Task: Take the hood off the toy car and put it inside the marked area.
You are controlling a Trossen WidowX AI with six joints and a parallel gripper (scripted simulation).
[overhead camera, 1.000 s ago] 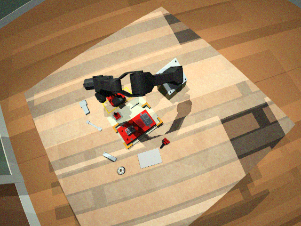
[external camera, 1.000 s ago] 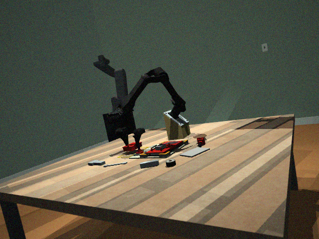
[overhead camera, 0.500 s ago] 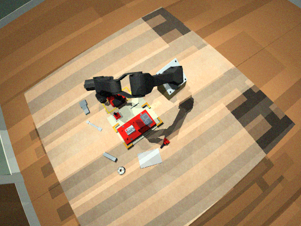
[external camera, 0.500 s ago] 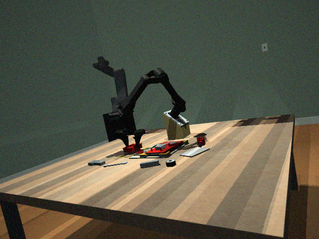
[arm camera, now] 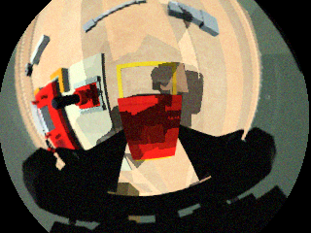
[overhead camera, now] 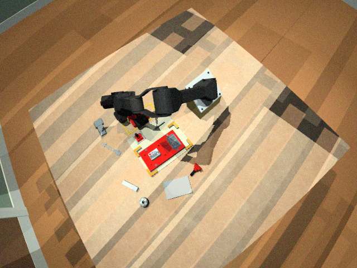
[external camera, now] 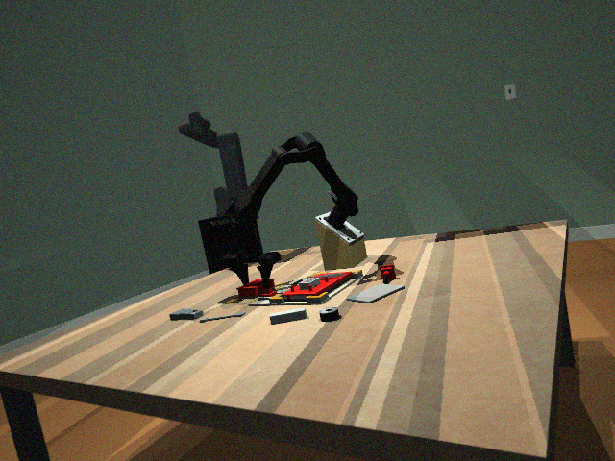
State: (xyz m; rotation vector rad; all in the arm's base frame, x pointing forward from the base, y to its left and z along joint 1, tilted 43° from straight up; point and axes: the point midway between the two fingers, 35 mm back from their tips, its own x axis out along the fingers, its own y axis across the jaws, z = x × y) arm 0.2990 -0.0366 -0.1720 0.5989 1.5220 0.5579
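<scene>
Nearest in the exterior view, the striped wooden counter [external camera: 447, 347] runs back from its front edge to a scatter of small parts: a dark ring [external camera: 329, 313], a grey bar [external camera: 287, 315], a thin flat strip [external camera: 222, 316] and a grey block [external camera: 185, 314]. Behind them lies the toy car [external camera: 317, 285], a red body on a pale base plate with orange corners, with a grey sheet [external camera: 375, 292] and a small red piece [external camera: 386, 272] to its right.

Just left of the car, the gripper [external camera: 254, 279] points straight down, its fingers closed on the red hood [external camera: 254, 288], which sits low at the counter surface. This view does not show whether the hood touches the wood. The wrist view shows the hood [arm camera: 152, 126] held between the dark fingers, its far edge overlapping the near side of the yellow outlined marked area [arm camera: 148, 65]; a shadow falls inside the outline.

From the top view the arm [overhead camera: 161, 99] covers most of the marked area [overhead camera: 128, 132] and nearly all of the hood [overhead camera: 135, 119], leaving only slivers of red and yellow. Both this view and the exterior view show a raised grey-white part [overhead camera: 154, 153] on the car. Farthest back stands the arm's base mount [external camera: 340, 243].
</scene>
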